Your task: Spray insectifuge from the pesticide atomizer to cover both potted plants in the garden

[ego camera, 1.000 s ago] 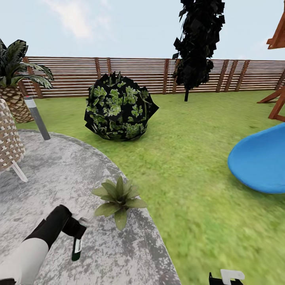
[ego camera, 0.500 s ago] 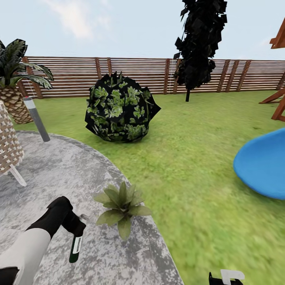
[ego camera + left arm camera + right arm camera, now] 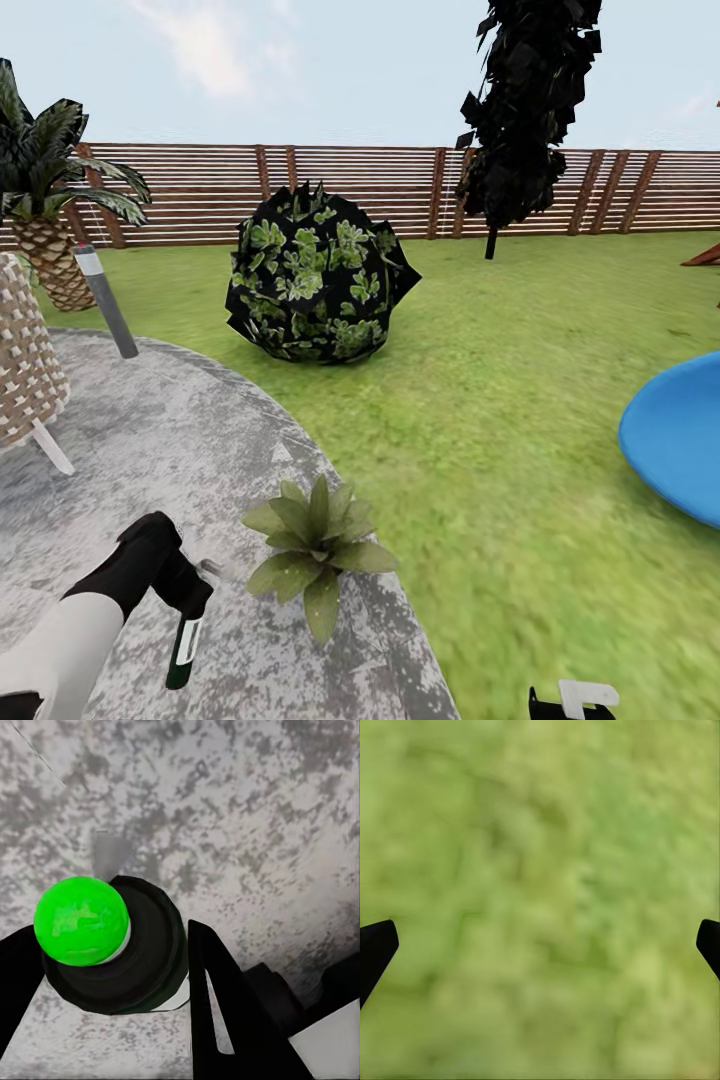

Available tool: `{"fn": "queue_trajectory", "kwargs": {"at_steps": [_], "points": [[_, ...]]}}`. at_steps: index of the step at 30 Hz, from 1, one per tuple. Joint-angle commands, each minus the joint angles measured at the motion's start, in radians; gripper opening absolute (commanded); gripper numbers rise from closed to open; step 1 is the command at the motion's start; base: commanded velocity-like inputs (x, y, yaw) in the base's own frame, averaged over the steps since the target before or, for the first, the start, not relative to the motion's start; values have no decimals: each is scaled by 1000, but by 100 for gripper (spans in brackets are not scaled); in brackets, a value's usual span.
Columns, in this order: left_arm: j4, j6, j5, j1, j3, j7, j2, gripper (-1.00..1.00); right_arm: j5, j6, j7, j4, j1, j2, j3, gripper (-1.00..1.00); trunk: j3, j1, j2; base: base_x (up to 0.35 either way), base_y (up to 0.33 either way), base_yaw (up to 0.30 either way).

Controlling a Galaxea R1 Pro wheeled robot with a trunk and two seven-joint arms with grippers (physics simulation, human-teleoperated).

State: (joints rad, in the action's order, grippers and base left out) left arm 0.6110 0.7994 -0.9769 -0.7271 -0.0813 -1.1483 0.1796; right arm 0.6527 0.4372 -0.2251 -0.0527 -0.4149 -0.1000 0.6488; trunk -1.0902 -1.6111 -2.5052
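- One slim dark green cylindrical pesticide atomizer (image 3: 184, 640) with white label hangs clamped in the left gripper (image 3: 188, 598), lower left of frame, over the round grey paved patio (image 3: 150, 440).
- Low green rosette potted plant (image 3: 315, 545) just beside it, at patio edge.
- Right gripper (image 3: 540, 945): fingertips spread wide over blurred green lawn (image 3: 540, 870), holding nothing.

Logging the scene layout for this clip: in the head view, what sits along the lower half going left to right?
Left tool holding the pesticide atomizer → potted plant at the patio edge → lawn → blue shell.
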Motion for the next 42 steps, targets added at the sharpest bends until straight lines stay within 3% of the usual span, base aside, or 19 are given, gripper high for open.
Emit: {"fn": "queue_trajectory", "kwargs": {"at_steps": [1,9,13,15,25,35,42], "points": [[1,5,-14,14,-5,-9,-1,-100,11,3,-5,2,-1,-1,6,100,-1,0,0,1,0,2],[13,6,-27,39,-8,-6,-1,-100,10,3,-5,2,-1,-1,6,100,-1,0,0,0,0,0],[6,5,-27,41,-7,-6,38,-100,10,3,-6,2,-1,0,6,100,-1,0,0,0,0,0],[3,5,-27,41,-6,-5,42,-100,10,3,-6,2,-1,0,6,100,-1,0,0,0,0,80],[9,7,-25,42,-15,-4,33,-100,10,3,-7,2,-1,0,6,100,-1,0,0,-63,-109,98],[8,9,-9,41,-18,-11,31,-100,10,3,-7,2,-1,0,6,100,-1,0,0,190,-211,5],[18,16,-14,27,-11,-19,20,-100,10,3,-7,2,-1,3,5,100,-1,0,0,-193,-156,246]]}}
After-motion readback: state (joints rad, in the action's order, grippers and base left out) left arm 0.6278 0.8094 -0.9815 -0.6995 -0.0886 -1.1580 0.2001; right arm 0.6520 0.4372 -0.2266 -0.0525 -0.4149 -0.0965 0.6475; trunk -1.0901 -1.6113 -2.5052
